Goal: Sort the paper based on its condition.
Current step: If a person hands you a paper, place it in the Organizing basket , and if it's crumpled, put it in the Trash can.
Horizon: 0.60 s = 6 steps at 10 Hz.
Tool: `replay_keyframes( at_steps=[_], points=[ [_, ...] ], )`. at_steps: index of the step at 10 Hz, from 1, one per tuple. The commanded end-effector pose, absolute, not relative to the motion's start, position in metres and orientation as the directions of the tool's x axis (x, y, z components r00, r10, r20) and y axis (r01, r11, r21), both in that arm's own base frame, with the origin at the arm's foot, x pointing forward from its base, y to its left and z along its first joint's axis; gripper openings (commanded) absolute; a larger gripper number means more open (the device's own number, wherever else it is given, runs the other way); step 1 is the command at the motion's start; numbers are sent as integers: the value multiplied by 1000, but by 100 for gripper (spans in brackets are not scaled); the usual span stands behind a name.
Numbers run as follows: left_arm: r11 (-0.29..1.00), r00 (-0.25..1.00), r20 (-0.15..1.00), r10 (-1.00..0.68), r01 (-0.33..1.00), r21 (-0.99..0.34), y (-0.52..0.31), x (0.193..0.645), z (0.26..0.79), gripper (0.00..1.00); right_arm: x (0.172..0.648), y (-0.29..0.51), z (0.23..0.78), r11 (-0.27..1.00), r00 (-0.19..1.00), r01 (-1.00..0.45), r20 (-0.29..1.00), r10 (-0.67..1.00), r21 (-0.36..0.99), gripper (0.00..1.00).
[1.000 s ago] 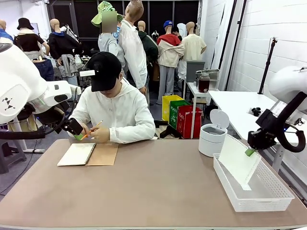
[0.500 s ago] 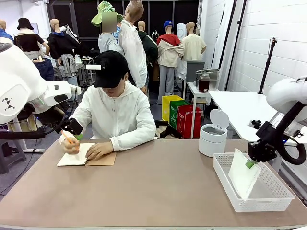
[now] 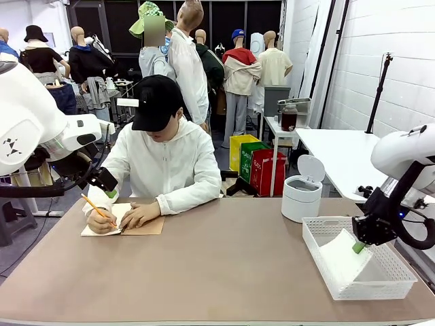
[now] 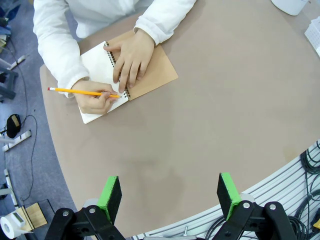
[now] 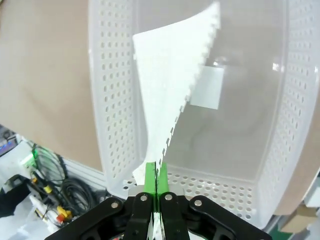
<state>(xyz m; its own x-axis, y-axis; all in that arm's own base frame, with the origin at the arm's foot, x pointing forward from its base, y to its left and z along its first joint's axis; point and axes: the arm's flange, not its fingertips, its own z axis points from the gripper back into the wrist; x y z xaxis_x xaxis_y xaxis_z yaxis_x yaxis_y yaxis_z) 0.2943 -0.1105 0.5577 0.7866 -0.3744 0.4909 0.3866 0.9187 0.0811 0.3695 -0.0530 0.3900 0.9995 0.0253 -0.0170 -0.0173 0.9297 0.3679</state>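
The right gripper [image 3: 358,248] has its green pads pressed together on one edge of a smooth white sheet of paper [image 3: 340,261]. In the right wrist view the sheet [image 5: 170,100] is thin and curved, one long edge ragged with torn spiral-binding notches, rising from the pinched fingers [image 5: 156,170]. It hangs inside a white plastic basket [image 3: 326,284] with perforated walls [image 5: 107,100] and a glossy floor, by the table's right edge.

The left gripper [image 3: 109,193] hangs over the table's far left corner with its jaws wide apart [image 4: 170,192].

The table [image 3: 224,265] is matte brown with rounded corners. A person in a white hooded top sits at its far edge, writing with a yellow pencil [image 4: 80,91] in a spiral notebook [image 4: 155,75] with a brown card cover. White brick lines the right wall.

A second ago the sheet stood higher, leaning over the basket's rim; now it is lowered into it. The person's pencil has come down onto the page.
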Motion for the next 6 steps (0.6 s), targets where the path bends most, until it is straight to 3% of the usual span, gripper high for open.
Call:
replay_keyframes(
  at_steps=[1,4,6],
  points=[
    [918,786,492,-374,388,80,-110,294,558,100,368,-48,381,961,999,31,-18,-27,274,0],
    [918,786,492,-374,388,80,-110,294,558,100,376,-47,373,981,998,70,-5,-70,181,0],
    [918,786,492,-374,388,80,-110,294,558,100,381,-44,370,981,993,120,-21,-118,156,40]
  ],
)
